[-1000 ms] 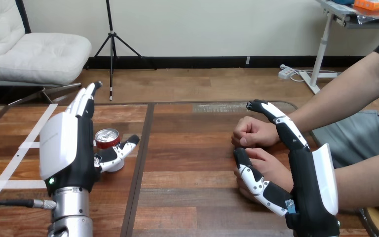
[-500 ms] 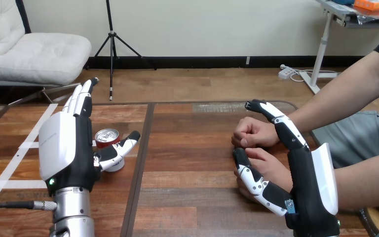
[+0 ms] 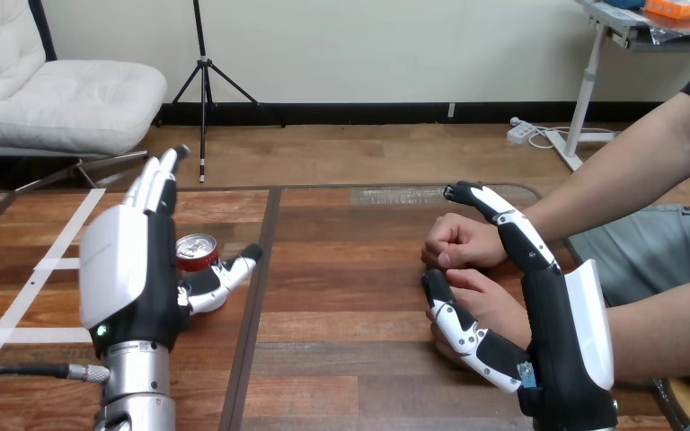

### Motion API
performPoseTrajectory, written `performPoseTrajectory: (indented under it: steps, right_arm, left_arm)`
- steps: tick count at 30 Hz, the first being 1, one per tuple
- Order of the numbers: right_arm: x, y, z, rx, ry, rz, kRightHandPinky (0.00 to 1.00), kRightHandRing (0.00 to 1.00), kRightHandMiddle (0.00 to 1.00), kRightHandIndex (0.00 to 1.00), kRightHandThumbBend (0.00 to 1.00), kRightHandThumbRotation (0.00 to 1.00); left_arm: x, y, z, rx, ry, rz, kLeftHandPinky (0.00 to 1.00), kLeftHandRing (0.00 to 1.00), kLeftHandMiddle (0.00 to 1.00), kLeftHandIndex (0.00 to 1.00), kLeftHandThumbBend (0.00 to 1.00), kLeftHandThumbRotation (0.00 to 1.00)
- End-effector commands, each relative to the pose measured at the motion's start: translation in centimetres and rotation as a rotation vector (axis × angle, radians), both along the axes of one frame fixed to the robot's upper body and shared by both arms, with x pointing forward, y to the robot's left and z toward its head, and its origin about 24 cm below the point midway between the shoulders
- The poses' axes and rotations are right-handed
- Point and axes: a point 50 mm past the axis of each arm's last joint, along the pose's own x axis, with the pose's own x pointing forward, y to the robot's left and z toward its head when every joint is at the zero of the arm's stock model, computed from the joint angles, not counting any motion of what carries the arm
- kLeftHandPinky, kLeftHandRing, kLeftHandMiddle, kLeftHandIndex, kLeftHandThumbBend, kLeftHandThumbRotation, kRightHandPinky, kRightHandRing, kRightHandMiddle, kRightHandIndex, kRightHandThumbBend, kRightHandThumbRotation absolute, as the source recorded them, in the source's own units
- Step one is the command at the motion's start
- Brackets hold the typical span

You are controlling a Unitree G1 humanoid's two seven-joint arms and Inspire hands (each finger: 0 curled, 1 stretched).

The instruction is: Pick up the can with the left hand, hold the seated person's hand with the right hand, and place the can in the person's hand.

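A red can (image 3: 196, 250) with a silver top stands upright on the table's left half. My left hand (image 3: 130, 278) is open just left of it, back toward the camera, fingers (image 3: 160, 180) straight and pointing away. Its thumb (image 3: 226, 272) reaches across the can's near side, close to or touching it. At the right, the person's two hands rest on the table: a far fist (image 3: 456, 240) and a nearer hand (image 3: 496, 303). My right hand (image 3: 552, 301) is open beside them, with fingers (image 3: 503, 215) stretched over the far wrist and thumb (image 3: 454, 321) lying along the nearer hand's front.
The person's forearms (image 3: 629, 171) come in from the right edge. A dark seam (image 3: 256, 296) runs down the wooden table between the can and the person's hands. White tape lines (image 3: 45, 269) cross the table's left part.
My left hand has shifted slightly right, toward the can, and its thumb now sits a little lower across the can's front. The right hand and the person's hands have stayed put.
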Motion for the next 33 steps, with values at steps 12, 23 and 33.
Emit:
performPoseTrajectory:
  steps: [12, 23, 33]
  right_arm:
    - [0.59, 0.02, 1.68, -0.006, -0.081, 0.006, 0.87, 0.87, 0.86, 0.79, 0.42, 0.00]
    - [0.60, 0.11, 1.63, -0.013, -0.083, 0.008, 0.86, 0.86, 0.86, 0.79, 0.42, 0.00]
    - [0.59, 0.20, 1.68, -0.002, -0.081, 0.011, 0.86, 0.86, 0.85, 0.79, 0.42, 0.00]
  left_arm:
    - [1.22, 0.10, 2.03, 0.040, -0.039, -0.040, 0.82, 0.89, 0.91, 0.89, 0.73, 0.18]
    - [1.37, 0.28, 1.91, 0.044, -0.031, -0.035, 0.81, 0.87, 0.89, 0.87, 0.74, 0.17]
    - [1.53, 0.42, 1.86, 0.040, -0.011, -0.026, 0.79, 0.86, 0.88, 0.87, 0.74, 0.17]
